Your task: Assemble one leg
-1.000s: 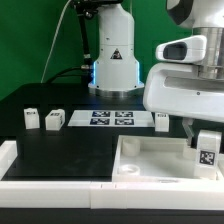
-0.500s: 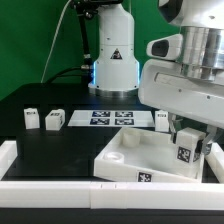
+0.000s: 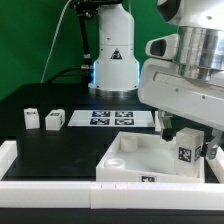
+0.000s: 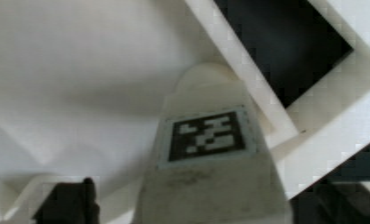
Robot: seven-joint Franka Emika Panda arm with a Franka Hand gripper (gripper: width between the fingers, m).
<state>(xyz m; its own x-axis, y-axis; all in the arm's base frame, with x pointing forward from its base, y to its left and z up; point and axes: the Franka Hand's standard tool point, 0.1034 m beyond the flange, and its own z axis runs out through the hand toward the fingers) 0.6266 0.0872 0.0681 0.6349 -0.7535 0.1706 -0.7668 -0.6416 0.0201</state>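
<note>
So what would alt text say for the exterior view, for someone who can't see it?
A white robot gripper is open around a tagged white leg in a white square tray on a black table. Two more legs and the marker board lie behind.

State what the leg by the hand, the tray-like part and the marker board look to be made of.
The leg: apparently matte white plastic with a flat printed tag.
The tray-like part: the same look, smooth white walls, probably plastic.
The marker board: a thin flat white sheet with printed tags; card or plastic, unclear.

Tagged leg [image 4: 212, 150] btwn open hand [image 4: 208, 200] fingers, in tray [image 4: 75, 80].
</note>
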